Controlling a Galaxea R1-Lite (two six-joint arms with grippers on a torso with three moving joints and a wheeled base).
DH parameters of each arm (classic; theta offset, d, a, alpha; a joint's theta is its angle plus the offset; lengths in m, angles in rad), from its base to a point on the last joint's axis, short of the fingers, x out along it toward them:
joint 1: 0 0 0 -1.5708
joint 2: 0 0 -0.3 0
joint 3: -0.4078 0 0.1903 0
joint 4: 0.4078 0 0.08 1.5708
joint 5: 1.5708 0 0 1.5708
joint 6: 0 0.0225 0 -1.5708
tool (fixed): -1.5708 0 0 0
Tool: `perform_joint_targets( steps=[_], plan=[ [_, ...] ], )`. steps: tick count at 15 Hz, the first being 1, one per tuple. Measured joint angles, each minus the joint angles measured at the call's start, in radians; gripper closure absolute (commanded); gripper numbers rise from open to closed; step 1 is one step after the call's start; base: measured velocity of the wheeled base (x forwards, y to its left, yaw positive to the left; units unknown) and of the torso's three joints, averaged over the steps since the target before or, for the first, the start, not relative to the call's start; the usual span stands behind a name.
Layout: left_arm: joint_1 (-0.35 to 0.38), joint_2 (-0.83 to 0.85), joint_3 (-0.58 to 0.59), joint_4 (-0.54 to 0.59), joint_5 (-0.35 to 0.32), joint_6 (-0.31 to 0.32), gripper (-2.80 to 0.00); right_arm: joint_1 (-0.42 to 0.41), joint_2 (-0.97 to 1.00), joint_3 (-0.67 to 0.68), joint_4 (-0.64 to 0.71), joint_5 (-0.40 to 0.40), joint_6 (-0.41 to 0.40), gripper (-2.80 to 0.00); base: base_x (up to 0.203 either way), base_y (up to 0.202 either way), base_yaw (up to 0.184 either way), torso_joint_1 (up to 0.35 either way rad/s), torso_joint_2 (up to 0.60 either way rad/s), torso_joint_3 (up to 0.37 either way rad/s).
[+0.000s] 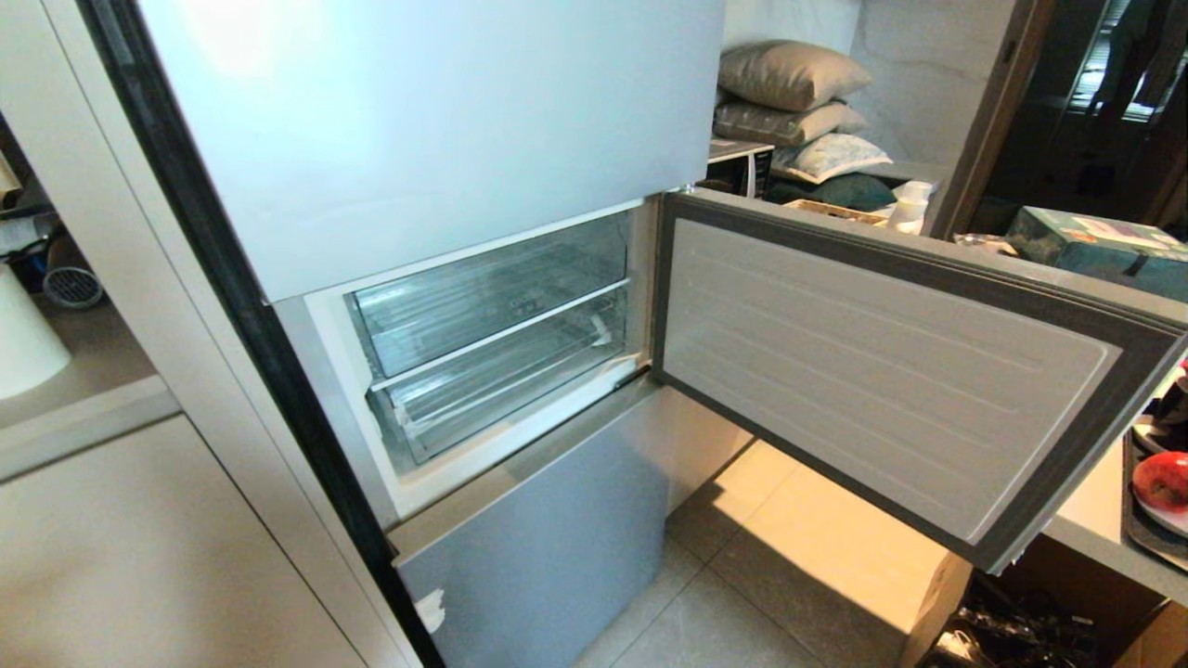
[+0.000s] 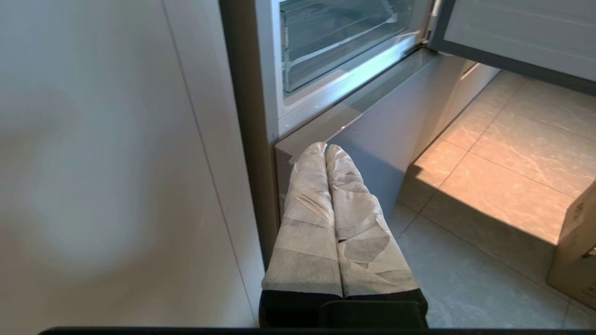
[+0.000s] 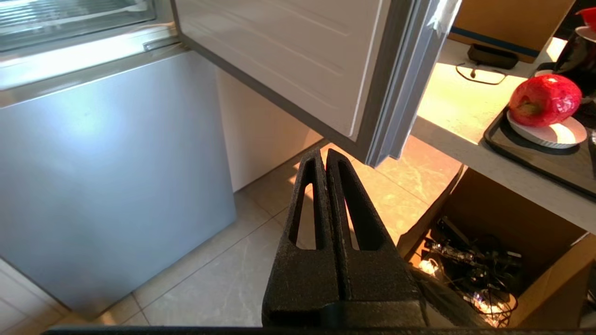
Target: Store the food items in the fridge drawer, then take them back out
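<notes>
Showing red fruit (image 3: 544, 100) on white plate (image 3: 554, 134) clearly, right end effector (image 3: 324, 156) closed, empty, left end effector (image 2: 325, 148) likewise

Red fruit (image 3: 544, 100): glossy, sat on white plate, counter tray. Fridge drawer (image 1: 506, 390): clear, ribbed, pushed in, compartment door open.

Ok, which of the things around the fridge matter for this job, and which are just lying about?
For the job: red fruit on a white plate; clear fridge drawers; open fridge door.
Lying about: pillows; cardboard box of cables; teal box.
</notes>
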Motion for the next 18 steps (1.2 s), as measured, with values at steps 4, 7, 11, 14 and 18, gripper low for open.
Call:
perform_joint_targets(
  steps=[4,7,11,14,18],
  plan=[
    [-0.001,0.0,0.0,0.0,0.0,0.0,0.0,0.0,0.0,0.0,-0.001,-0.001,0.009,0.0,0.0,0.0,0.0,0.0,0.0,0.0],
    [0.0,0.0,0.0,0.0,0.0,0.0,0.0,0.0,0.0,0.0,-0.002,-0.001,0.017,0.0,0.0,0.0,0.0,0.0,0.0,0.0],
    [0.0,0.0,0.0,0.0,0.0,0.0,0.0,0.0,0.0,0.0,-0.002,-0.002,0.021,0.0,0.0,0.0,0.0,0.0,0.0,0.0],
    [0.0,0.0,0.0,0.0,0.0,0.0,0.0,0.0,0.0,0.0,-0.002,-0.007,0.032,0.0,0.0,0.0,0.0,0.0,0.0,0.0],
    [0.0,0.0,0.0,0.0,0.0,0.0,0.0,0.0,0.0,0.0,-0.003,-0.017,0.058,0.0,0.0,0.0,0.0,0.0,0.0,0.0]
  ],
)
